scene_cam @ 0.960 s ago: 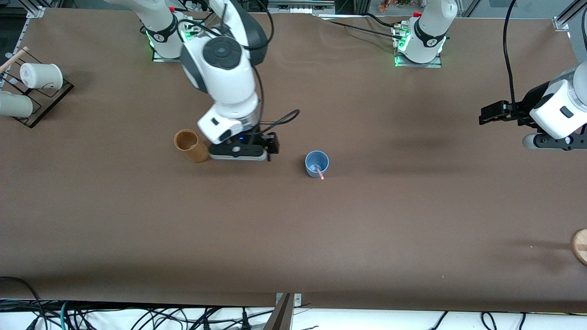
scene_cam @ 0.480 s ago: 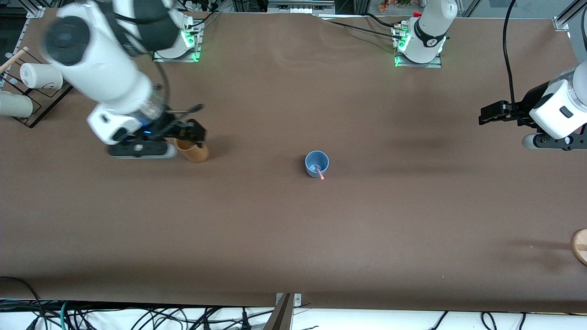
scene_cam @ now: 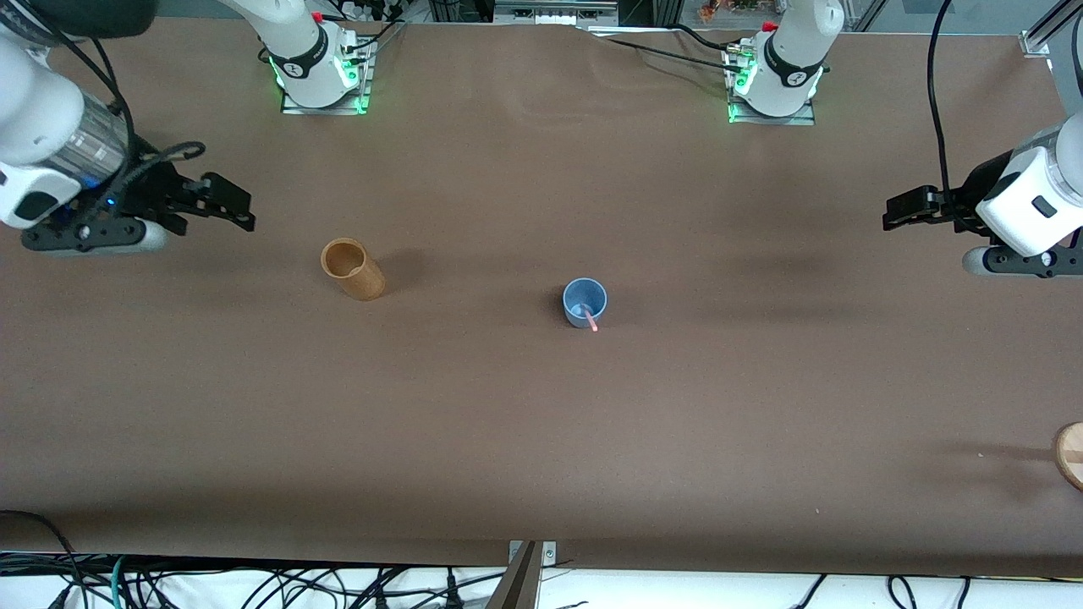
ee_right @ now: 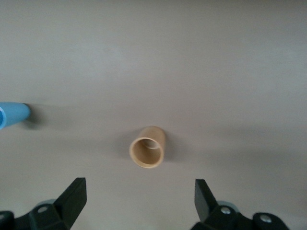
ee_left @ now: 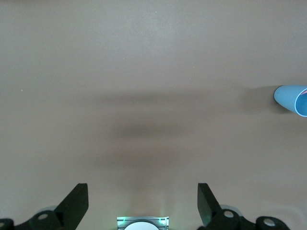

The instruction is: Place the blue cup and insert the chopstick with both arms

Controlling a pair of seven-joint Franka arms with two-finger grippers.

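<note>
Table: brown surface filling the front frame, edge to edge.

Right arm: I see it at the upper left of the front frame, still moving away from the holder. Right gripper hangs above bare table toward its own end; in the right wrist view I see its fingers spread wide, with nothing between them.

Left arm: I see it at the right edge of the front frame, waiting. Left gripper hangs above bare table toward its own end; in the left wrist view I see its fingers spread wide and empty.

Tan cylinder holder: upright, open top, left of centre in the front frame; centred in the right wrist view.

Blue cup: upright on the table at mid-frame, well apart from the holder, toward the left arm's end of it. I also see it at the edge of both wrist views.

Chopstick: pinkish, standing in the blue cup, leaning over its rim on the side nearer the front camera.

Round wooden item: partly cut off at the lower right edge of the front frame.
</note>
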